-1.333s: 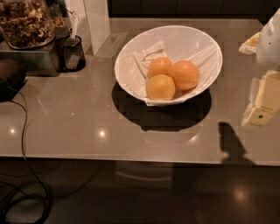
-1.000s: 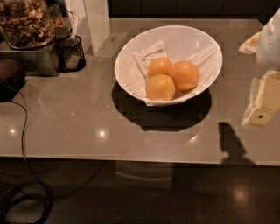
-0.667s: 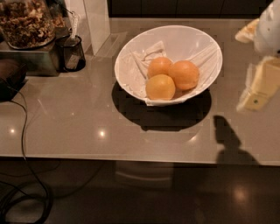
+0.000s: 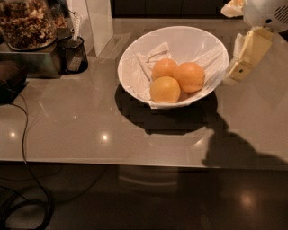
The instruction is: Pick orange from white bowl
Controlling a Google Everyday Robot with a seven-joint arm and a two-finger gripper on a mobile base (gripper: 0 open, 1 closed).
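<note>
The white bowl stands on the grey counter, lined with white paper. Three fruits lie in it. The orange, deep reddish-orange, is on the right, touching a paler yellow-orange fruit in front and a smaller light-orange fruit behind. My gripper hangs at the bowl's right rim, above the counter and beside the orange, not touching it. Its two cream fingers are spread apart and hold nothing. One fingertip is near the top edge of the view.
A jar of nuts on a metal base, a black mesh cup and a white box stand at the back left. A dark object and a black cable lie at the left. The counter's front edge runs across.
My gripper has moved left and a little up, from the right edge of the view to the bowl's right rim. Bowl and fruits have not moved.
</note>
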